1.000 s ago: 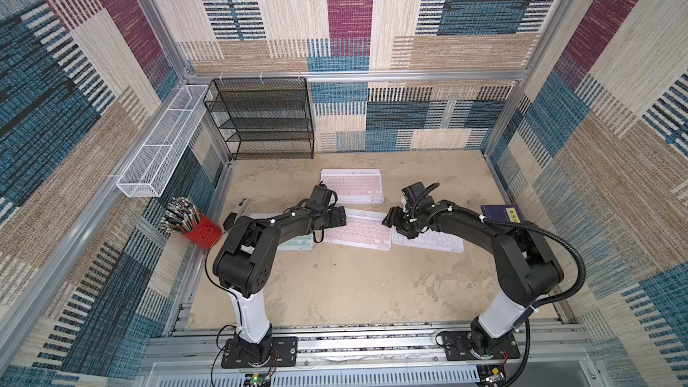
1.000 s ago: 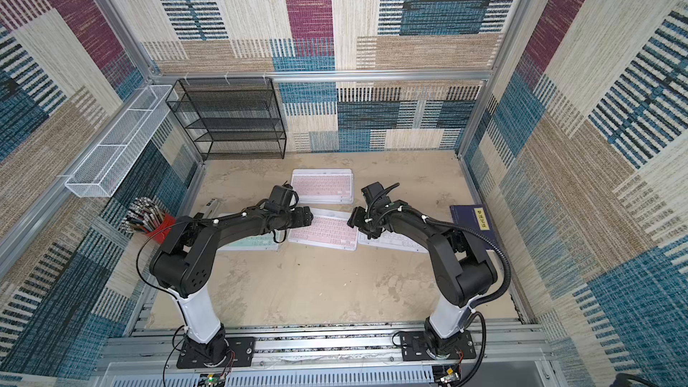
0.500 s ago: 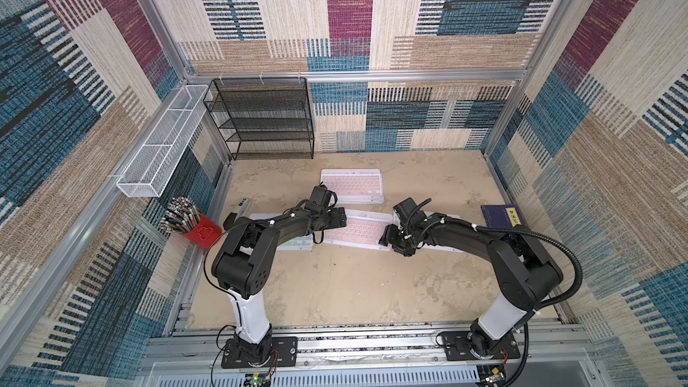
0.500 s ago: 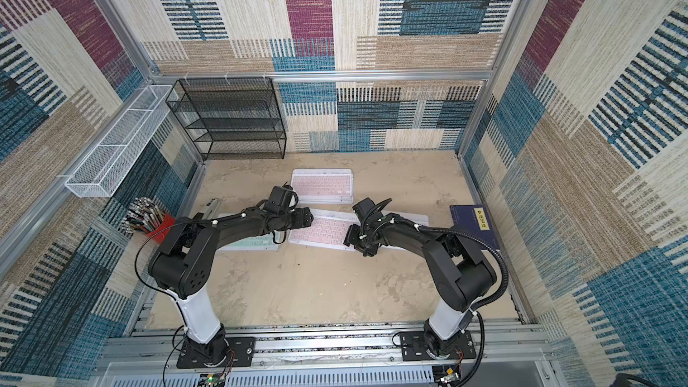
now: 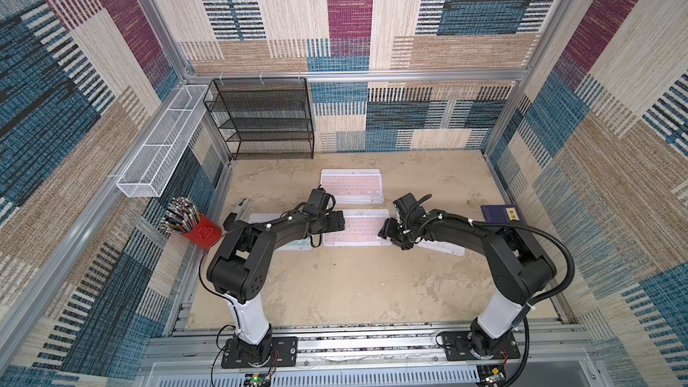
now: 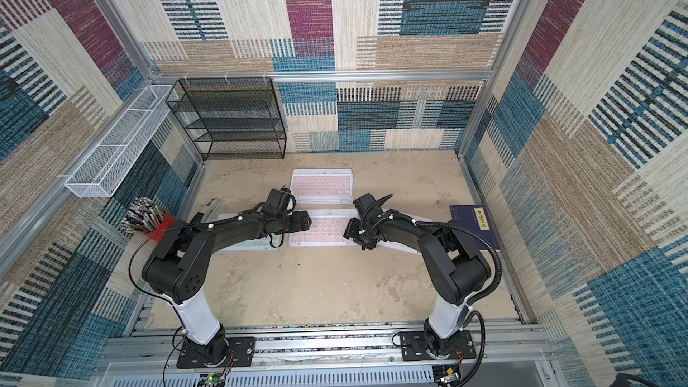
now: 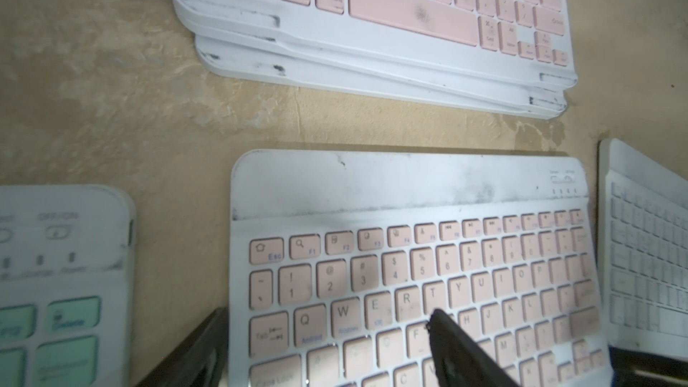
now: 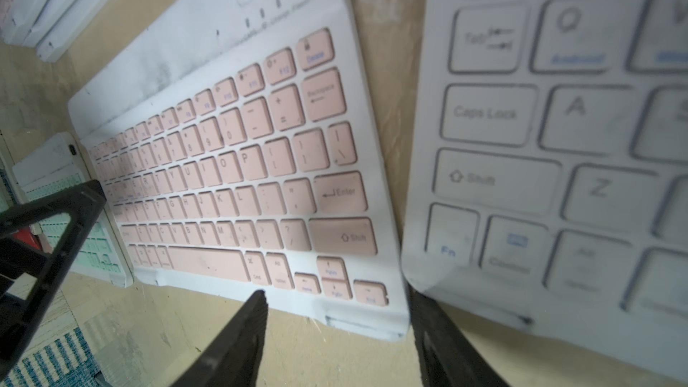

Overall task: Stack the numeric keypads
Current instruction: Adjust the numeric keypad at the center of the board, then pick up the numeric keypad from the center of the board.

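Observation:
A pink keypad (image 5: pixel 357 228) lies flat at the table's middle, seen close in the left wrist view (image 7: pixel 409 273). My left gripper (image 5: pixel 335 222) (image 7: pixel 324 333) is open at its left end, one finger beside the edge and one over the keys. My right gripper (image 5: pixel 385 230) (image 8: pixel 337 314) is open at its right front corner (image 8: pixel 372 314), nothing clamped. A stack of keypads with pink keys on top (image 5: pixel 352 185) sits behind. A mint green keypad (image 5: pixel 298 245) lies under my left arm. A white keypad (image 5: pixel 443 247) (image 8: pixel 540 143) lies under my right arm.
A dark blue book (image 5: pixel 502 214) lies at the right wall. A stapler (image 5: pixel 238 214) and a red cup of pens (image 5: pixel 197 232) stand at the left. A black mesh shelf (image 5: pixel 264 120) fills the back left corner, with a white wire basket (image 5: pixel 163 143) on the left wall.
My right gripper has come down and moved left from above the white keypad to the pink keypad's right end. The left arm has moved only slightly.

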Motion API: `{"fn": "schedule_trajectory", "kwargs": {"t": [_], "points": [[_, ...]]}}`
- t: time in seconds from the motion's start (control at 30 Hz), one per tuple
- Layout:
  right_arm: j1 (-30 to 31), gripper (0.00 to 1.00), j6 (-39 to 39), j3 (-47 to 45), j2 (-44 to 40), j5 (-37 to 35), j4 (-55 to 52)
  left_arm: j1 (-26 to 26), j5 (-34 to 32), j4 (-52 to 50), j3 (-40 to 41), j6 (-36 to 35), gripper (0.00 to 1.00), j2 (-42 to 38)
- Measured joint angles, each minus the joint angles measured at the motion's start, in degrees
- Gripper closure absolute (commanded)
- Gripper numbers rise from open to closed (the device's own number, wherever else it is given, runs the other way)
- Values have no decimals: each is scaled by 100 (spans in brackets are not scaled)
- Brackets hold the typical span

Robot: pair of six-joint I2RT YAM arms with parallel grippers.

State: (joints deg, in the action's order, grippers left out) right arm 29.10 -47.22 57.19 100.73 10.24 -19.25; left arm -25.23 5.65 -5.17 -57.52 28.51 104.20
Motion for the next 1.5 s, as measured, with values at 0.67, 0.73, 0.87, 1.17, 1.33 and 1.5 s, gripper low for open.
{"fn": "schedule_trajectory", "kwargs": {"t": [0.67, 0.73, 0.87, 1.17, 1.33, 1.5], "points": [[-98, 35, 809, 737, 715, -671, 295, 2, -15, -151, -122, 0, 13, 37], [-101, 35, 852, 754, 758, -680, 354, 2, -15, -164, -131, -2, 13, 39], [-116, 36, 1058, 715, 780, -564, 501, 2, -4, -203, -157, -4, 13, 50], [-372, 38, 1687, 229, 669, 518, 1349, 22, -37, -17, 0, -4, 13, 50], [-487, 38, 1790, 28, 557, 1121, 1679, 42, -236, 216, 81, -4, 13, 83], [-667, 39, 1663, -254, 485, 1912, 1954, 57, -409, 452, 127, -9, 14, 133]]}}
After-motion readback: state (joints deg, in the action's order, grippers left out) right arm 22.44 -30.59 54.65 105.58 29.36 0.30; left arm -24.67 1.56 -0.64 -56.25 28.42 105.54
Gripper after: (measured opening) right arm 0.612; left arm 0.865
